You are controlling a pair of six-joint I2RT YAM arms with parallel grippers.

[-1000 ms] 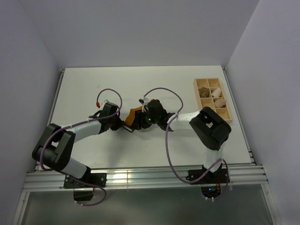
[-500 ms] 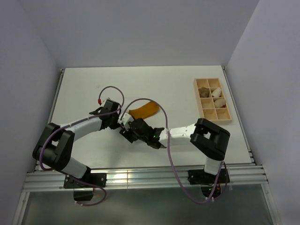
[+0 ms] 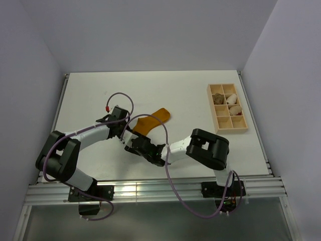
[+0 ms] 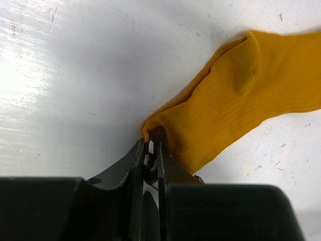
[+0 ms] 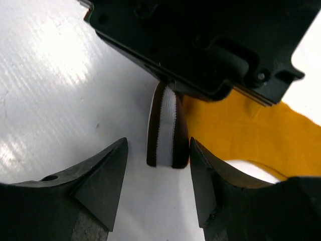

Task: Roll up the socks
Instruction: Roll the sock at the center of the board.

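One mustard-orange sock (image 3: 153, 120) lies flat on the white table, its foot stretching away to the right (image 4: 241, 95). My left gripper (image 4: 152, 149) is shut on the sock's cuff end, and white and dark-brown threads show between the jaws. The striped cuff (image 5: 168, 125) hangs down from under the left gripper's body (image 5: 200, 45). My right gripper (image 5: 158, 150) faces it from the near side, open, with the cuff's lower edge just between the fingertips; the cuff lies close to the right finger (image 5: 205, 175). Seen from above, the two grippers meet at the sock's near-left end (image 3: 131, 138).
A wooden divided tray (image 3: 244, 119) stands at the right of the table, holding small cream rolled bundles (image 3: 233, 109) and a tan bundle (image 3: 219, 99). Purple cables loop over both arms above the sock.
My right gripper has turned nearly on the spot, facing the cuff. The sock still lies stretched out. The left gripper kept its hold.
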